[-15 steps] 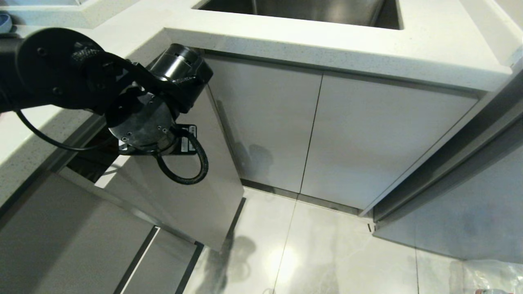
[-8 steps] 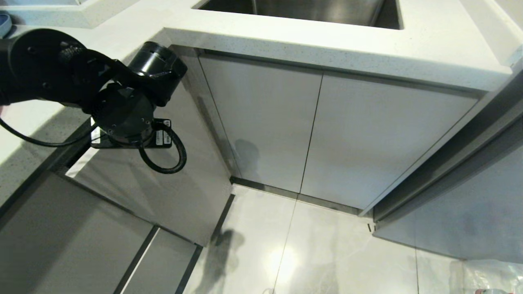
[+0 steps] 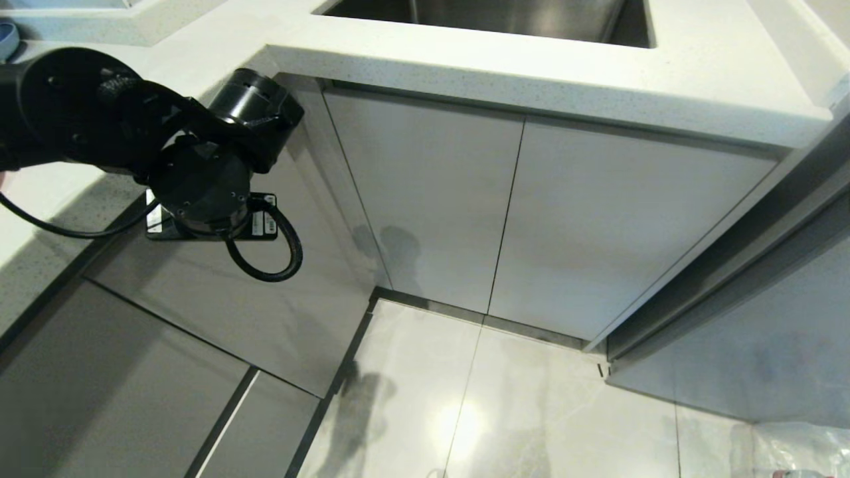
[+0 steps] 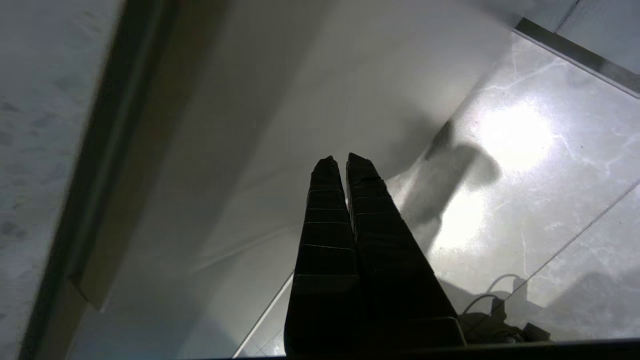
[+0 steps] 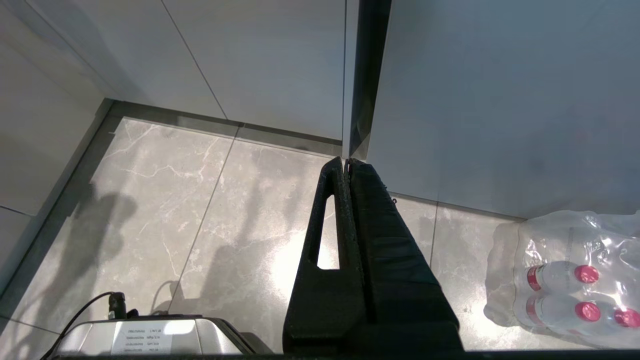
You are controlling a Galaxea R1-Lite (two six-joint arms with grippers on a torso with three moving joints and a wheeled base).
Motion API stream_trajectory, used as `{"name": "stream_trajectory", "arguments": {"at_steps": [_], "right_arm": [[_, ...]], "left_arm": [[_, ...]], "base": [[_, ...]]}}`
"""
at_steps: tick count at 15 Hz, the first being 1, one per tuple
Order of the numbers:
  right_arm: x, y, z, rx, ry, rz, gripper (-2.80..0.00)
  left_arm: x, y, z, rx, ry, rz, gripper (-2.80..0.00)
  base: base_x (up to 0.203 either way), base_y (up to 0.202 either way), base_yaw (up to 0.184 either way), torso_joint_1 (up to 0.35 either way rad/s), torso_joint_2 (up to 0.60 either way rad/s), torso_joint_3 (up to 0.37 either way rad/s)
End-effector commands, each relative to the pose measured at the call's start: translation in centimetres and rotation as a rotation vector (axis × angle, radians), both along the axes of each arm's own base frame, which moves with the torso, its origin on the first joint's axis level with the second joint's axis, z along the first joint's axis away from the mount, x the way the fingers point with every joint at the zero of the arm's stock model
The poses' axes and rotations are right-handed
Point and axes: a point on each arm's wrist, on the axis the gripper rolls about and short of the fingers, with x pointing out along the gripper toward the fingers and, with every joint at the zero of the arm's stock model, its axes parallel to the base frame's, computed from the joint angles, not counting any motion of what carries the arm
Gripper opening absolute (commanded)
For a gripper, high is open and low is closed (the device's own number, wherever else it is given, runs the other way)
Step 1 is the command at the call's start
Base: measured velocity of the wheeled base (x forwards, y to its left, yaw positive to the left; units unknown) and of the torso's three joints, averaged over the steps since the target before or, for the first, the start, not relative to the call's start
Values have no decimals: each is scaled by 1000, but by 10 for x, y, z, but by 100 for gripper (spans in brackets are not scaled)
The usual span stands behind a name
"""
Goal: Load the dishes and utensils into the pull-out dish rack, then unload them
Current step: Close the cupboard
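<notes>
Head view: the left arm [image 3: 133, 133] extends from the left edge over the white countertop [image 3: 531, 73]. Its wrist sits against the upper part of the pale cabinet front [image 3: 219, 299] of the pull-out dish rack. That front lies flush with the adjoining panels, so the wire basket, the bowl, the chopsticks and the spoon are not visible. 2 further cabinet doors [image 3: 531, 219] stand to the right, below the steel sink [image 3: 491, 16]. The grey tiled floor [image 3: 505, 411] reflects a bright light patch.

Left wrist view: the left gripper [image 4: 337, 162] has both fingers pressed together with nothing between them. The tips point at the pale front panel, near where it meets the floor. Contact with the panel cannot be confirmed.

Right wrist view: the right gripper [image 5: 346, 162] hangs above the floor with its fingers closed tip to tip, empty. A shrink-wrapped pack of bottles [image 5: 565, 275] with pink caps lies on the floor beside a tall grey panel [image 5: 500, 100].
</notes>
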Motion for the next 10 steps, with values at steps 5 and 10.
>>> {"name": "stream_trajectory", "arguments": {"at_steps": [5, 10], "right_arm": [[0, 0, 0, 0, 1, 0, -280], [0, 0, 0, 0, 1, 0, -280]], "left_arm": [[-24, -19, 10, -105, 21, -180, -280], [-82, -2, 59, -443, -4, -546, -280]], "base": [[0, 0, 0, 0, 0, 0], [0, 0, 0, 0, 0, 0]]}}
